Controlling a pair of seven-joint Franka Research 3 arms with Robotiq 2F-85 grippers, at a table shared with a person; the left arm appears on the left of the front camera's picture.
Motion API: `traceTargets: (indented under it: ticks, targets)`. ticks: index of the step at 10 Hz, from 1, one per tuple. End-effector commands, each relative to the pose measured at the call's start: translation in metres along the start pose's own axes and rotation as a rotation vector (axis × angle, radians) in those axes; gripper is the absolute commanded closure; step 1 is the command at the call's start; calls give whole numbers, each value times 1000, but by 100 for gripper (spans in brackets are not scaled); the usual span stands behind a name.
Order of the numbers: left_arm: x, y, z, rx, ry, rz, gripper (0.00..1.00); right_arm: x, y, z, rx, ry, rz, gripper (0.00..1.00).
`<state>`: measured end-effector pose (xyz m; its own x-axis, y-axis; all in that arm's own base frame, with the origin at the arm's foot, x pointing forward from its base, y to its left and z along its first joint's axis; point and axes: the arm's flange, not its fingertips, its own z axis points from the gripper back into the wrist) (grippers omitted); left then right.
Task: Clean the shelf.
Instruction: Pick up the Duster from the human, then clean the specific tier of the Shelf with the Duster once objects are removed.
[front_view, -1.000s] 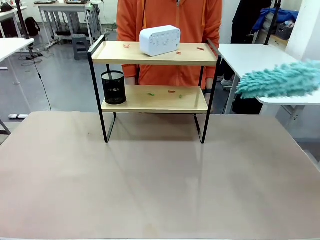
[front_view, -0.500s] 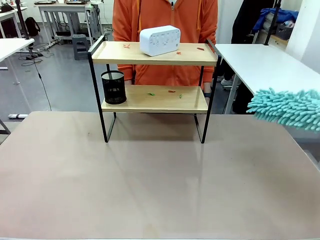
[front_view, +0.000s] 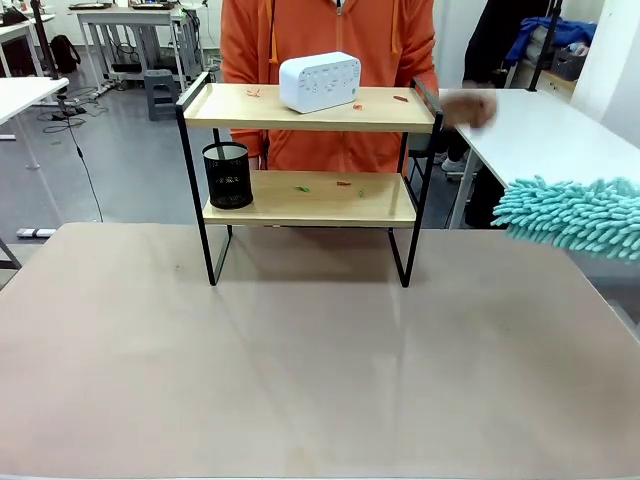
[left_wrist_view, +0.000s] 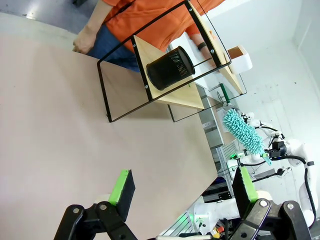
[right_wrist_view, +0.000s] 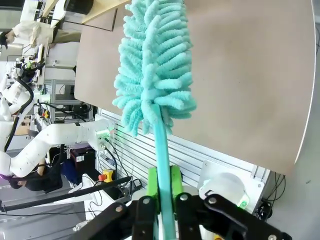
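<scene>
The shelf (front_view: 380, 205) stands at the far middle of the tan table, with small red and green scraps on both light wood boards. On its top board is a white box (front_view: 320, 82), and a black mesh cup (front_view: 228, 175) sits on the lower board's left end. My right gripper (right_wrist_view: 162, 187) is shut on the handle of a teal fluffy duster (front_view: 570, 215), which hangs off the table's right edge, apart from the shelf. My left gripper (left_wrist_view: 183, 186) is open and bare above the table, facing the shelf (left_wrist_view: 180, 95) and the cup (left_wrist_view: 170, 67).
A person in an orange hoodie (front_view: 330, 25) stands behind the shelf, one hand (front_view: 468, 108) raised by its top right corner. White tables (front_view: 540, 125) stand at the right and far left. The tan tabletop (front_view: 320, 370) in front of the shelf is bare.
The duster has dropped lower and drawn back towards the right edge. The person's hand has come up beside the shelf's top right corner.
</scene>
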<state>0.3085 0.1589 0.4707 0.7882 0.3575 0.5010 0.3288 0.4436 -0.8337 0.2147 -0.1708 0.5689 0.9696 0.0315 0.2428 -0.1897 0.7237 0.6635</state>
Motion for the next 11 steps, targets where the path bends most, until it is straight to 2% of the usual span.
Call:
traceTargets:
  ticks: [1, 11]
  targets:
    - [-1, -1, -2, -19, -18, -22, 0, -1, 3, 2, -4, -12, -19, 100]
    - [-1, -1, -2, -19, -18, -22, 0, -1, 3, 2, -4, -12, -19, 100]
